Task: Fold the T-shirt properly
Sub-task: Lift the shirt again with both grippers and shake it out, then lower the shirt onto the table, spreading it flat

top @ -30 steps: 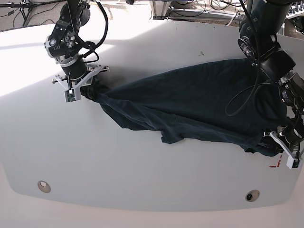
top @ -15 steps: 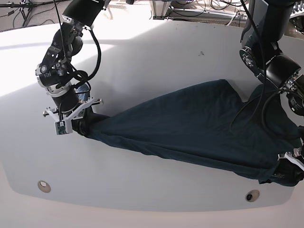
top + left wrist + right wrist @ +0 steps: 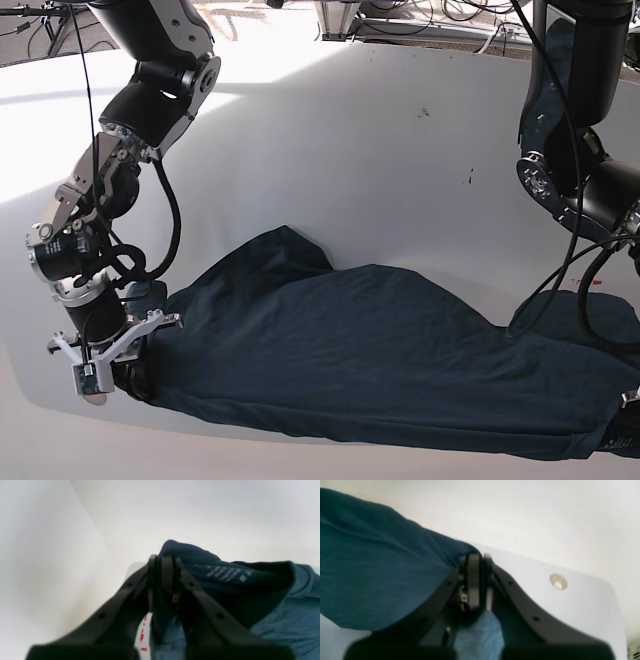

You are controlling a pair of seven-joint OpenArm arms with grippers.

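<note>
Pinching the T-shirt (image 3: 380,340) tight in my left claw (image 3: 163,580) and right claw (image 3: 476,580), over the table (image 3: 330,150).

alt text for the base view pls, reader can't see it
A dark navy T-shirt hangs stretched above the near edge of a white table, held at both ends by two black robot arms. The right claw, at the picture's left, is shut on one end of the shirt; the left arm drops out of frame at the right edge, where the other end runs.
</note>
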